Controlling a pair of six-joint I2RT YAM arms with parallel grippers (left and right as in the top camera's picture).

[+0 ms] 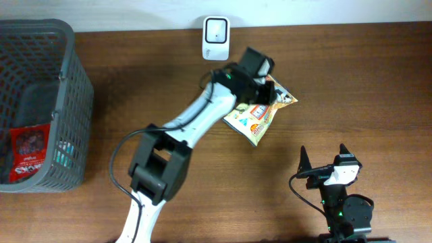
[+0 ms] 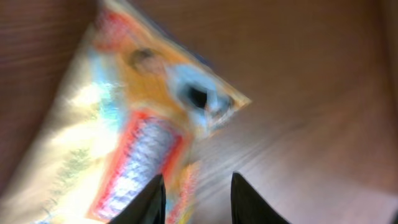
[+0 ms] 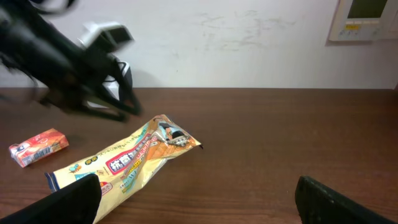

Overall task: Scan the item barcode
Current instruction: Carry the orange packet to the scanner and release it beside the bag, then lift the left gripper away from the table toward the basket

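Yellow foil snack packet [image 1: 258, 120]: flat on brown wooden counter [image 1: 351, 67], near white box-shaped scanner [image 1: 216, 38], not yet lifted.
Left hand [image 2: 198, 185]: over packet, fingers apart, nothing pinched.
Right hand [image 1: 322, 152]: spread wide, empty.
Pickup and scan outstanding.

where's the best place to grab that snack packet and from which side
Probably across the narrow width of the snack packet, coming from straight above: it lies flat on the table, long and slim, so its edges give little to pinch sideways.
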